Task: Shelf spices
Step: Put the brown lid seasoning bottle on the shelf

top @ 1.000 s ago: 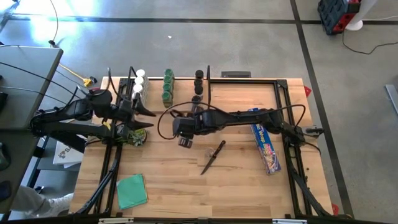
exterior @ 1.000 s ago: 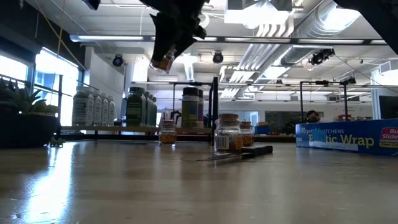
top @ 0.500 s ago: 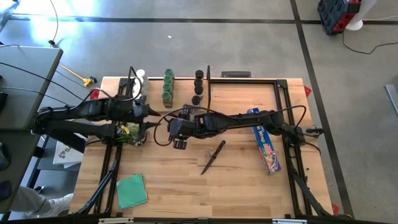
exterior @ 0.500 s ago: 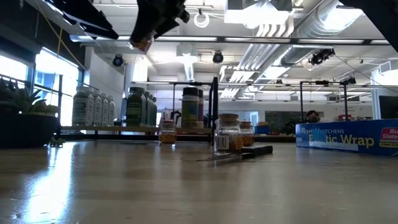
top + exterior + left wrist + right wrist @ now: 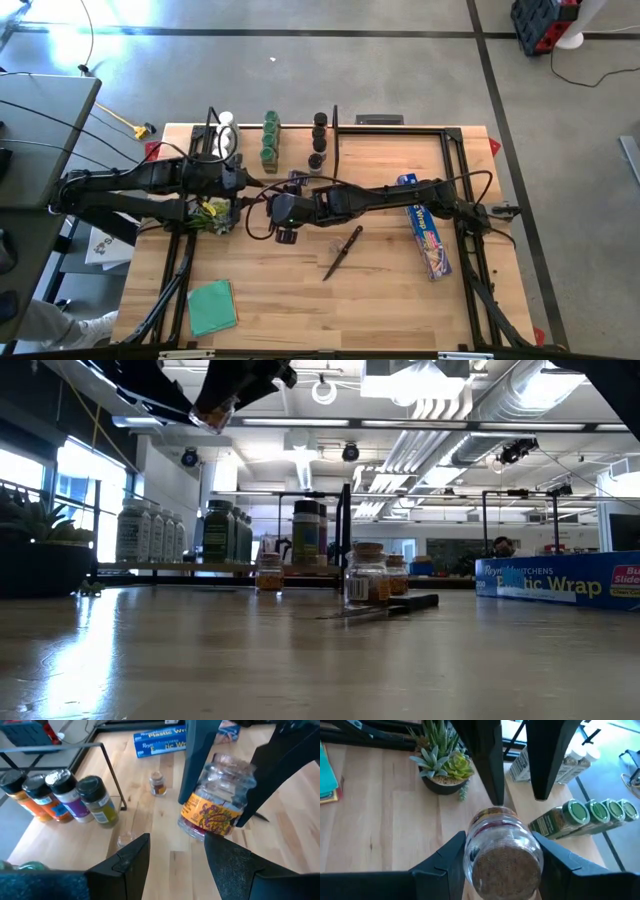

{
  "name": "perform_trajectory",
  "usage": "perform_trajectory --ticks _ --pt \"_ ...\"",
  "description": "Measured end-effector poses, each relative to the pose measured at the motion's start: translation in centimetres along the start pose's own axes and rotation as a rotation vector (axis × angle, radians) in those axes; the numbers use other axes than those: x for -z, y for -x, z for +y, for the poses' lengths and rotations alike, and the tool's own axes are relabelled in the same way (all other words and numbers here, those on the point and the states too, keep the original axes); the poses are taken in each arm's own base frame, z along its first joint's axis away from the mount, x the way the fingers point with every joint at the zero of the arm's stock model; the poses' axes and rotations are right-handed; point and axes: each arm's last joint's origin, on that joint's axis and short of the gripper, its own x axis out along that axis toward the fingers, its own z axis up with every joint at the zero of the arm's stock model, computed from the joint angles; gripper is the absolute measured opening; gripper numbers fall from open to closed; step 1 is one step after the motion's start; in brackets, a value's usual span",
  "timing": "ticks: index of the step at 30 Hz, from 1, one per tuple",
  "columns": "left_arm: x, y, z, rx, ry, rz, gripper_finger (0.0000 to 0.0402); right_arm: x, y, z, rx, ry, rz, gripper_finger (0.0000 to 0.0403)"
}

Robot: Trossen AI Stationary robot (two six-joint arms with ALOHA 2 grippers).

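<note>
Jars fill a good part of the shelf [image 5: 170,567] at the far edge of the table [image 5: 300,300]. A row with white caps [image 5: 140,530], a row with green caps [image 5: 225,530] and a few with black caps [image 5: 305,525] stand on it, so I think much of the job is done. It is not finished, though. One clear jar [image 5: 502,857] with brown spice inside is up in the air over the left part of the table, not far from the shelf. The right gripper [image 5: 500,840] has its two fingers squeezed on this jar and holds it on its side. The left gripper [image 5: 177,842] is right in front of it, with its fingers spread apart. They sit at the jar's other end but have not closed on it. It looks like the jar is being passed from one arm to the other, so the left arm can carry it to the shelf. Three small jars [image 5: 365,575] with brown stuff in them wait on the table near the shelf, not put away yet. So what is left is to finish the pass, stand this jar on the shelf, and then go back for the ones on the table.
</note>
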Motion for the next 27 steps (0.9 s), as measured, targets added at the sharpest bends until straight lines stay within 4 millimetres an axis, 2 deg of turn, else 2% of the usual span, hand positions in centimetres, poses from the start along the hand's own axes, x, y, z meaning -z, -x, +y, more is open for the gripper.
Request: perform_trajectory --ticks 8,27 --pt "0.06 -0.64 -0.02 0.001 -0.017 0.027 0.0183 -0.04 -0.01 0.00 0.001 0.009 -0.004 0.0168" --pt "0.10 -0.67 -0.01 -0.002 -0.019 0.033 0.0183 -0.49 0.00 -0.04 0.011 0.005 -0.046 0.0168"
